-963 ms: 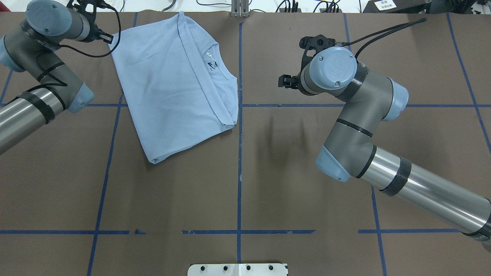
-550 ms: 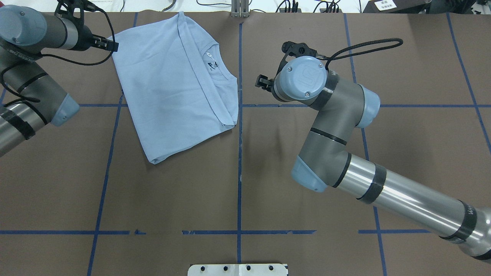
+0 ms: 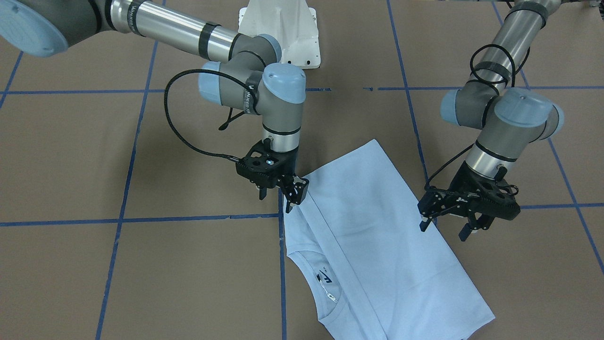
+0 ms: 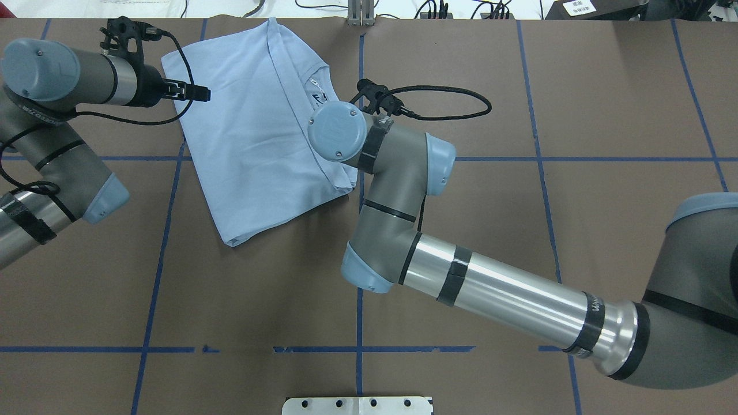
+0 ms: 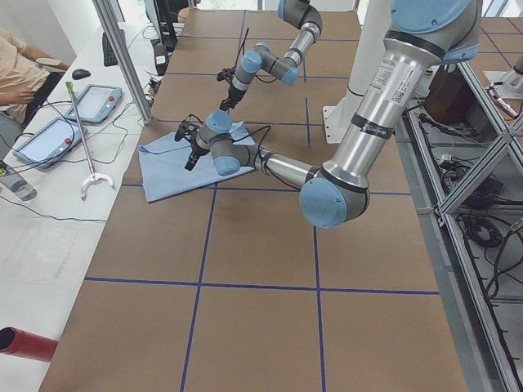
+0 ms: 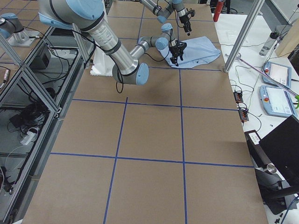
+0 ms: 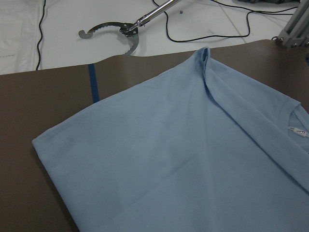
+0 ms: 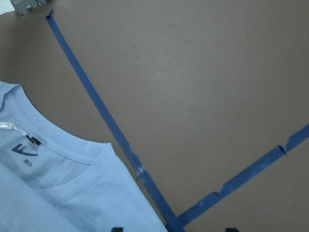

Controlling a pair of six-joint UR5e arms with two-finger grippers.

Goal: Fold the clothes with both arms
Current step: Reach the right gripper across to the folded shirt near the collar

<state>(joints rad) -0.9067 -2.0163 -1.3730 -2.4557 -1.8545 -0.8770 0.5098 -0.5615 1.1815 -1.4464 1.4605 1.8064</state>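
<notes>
The clothes are one light blue T-shirt (image 4: 253,138), folded lengthwise, lying at the far left-centre of the table (image 3: 377,245). Its collar and neck label (image 8: 24,152) face the centre tape line. My left gripper (image 3: 445,227) hangs open just above the shirt's outer long edge, and the overhead view shows it there too (image 4: 199,92). The left wrist view shows the shirt (image 7: 169,159), the table and the bench beyond. My right gripper (image 3: 278,196) is open at the shirt's collar-side edge with nothing between its fingers. In the overhead view it is hidden under its wrist (image 4: 337,129).
Blue tape lines (image 4: 360,276) grid the brown table. The white pedestal base (image 3: 283,33) stands at the robot's side. A grabber tool (image 7: 120,31) lies on the white bench beyond the far edge. A person (image 5: 16,73) sits by tablets (image 5: 49,135).
My right arm has swept left across the centre line to the shirt's collar side. My left gripper has moved right, from beside the shirt's far corner to over its edge.
</notes>
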